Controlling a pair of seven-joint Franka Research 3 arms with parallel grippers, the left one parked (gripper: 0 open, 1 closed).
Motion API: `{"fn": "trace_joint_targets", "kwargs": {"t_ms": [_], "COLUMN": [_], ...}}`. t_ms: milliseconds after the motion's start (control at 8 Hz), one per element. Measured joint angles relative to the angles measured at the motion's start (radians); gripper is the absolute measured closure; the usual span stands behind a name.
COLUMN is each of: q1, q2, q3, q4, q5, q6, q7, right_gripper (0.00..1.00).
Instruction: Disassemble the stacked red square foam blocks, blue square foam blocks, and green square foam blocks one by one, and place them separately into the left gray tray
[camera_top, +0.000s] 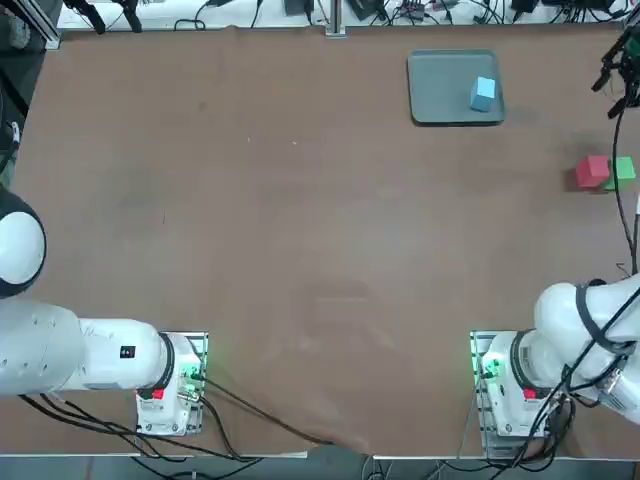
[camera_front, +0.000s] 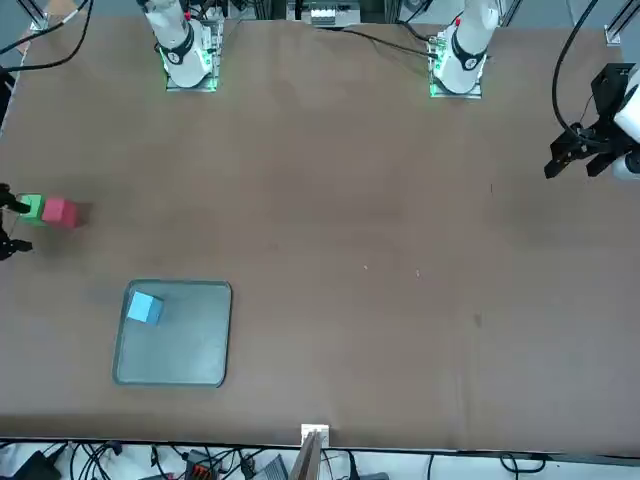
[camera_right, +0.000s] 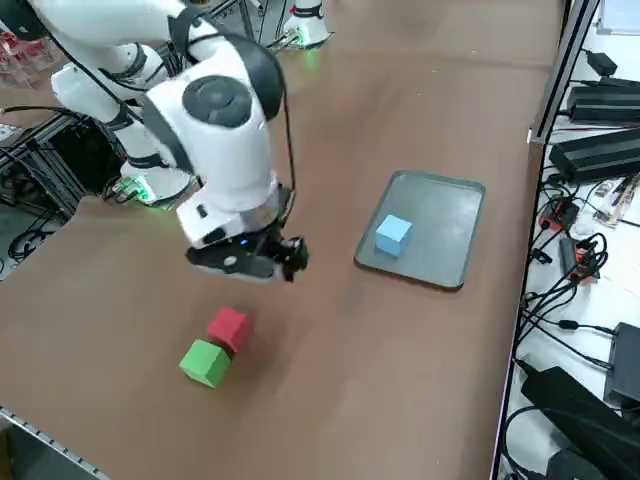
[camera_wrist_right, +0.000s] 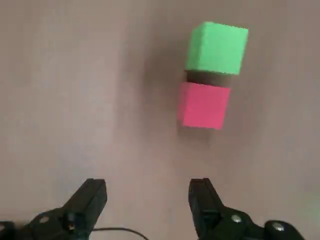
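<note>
Empty end effector (camera_wrist_right: 145, 200), fingers apart, near red block (camera_wrist_right: 204, 106) w/ green block (camera_wrist_right: 217, 47) just beyond.

Bright, even overhead light across the bench (camera_top: 300, 220); soft short shadows beside the red block (camera_wrist_right: 203, 105) and green block (camera_wrist_right: 217, 47); slightly soft wrist view; no glare.

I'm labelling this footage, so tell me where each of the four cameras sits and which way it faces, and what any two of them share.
Top: overhead, looking down; both arm bases at the bottom edge, blue foam cube in the gray tray.
Front: across the table, facing the robot; both bases at the far edge, red foam cube beside the green foam cube.
Right side: raised at the robot's right, looking diagonally down; right arm's wrist large at upper left.
Right wrist: on the right arm, looking down past the open right gripper.
Shared: right side and wrist both show red and green cubes.
</note>
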Motion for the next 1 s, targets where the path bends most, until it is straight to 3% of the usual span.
{"fn": "trace_joint_targets", "kwargs": {"t_ms": [375,1000], "q1": [-0.132,-0.173], "q2": [-0.066,-0.072], "q3": [-0.003,-0.001], "q4": [-0.279,-0.400], "q5": [0.000,0.000], "q6": [0.305,0.448], "q7": [0.003,-0.010], "right_gripper": [0.00,0.00]}}
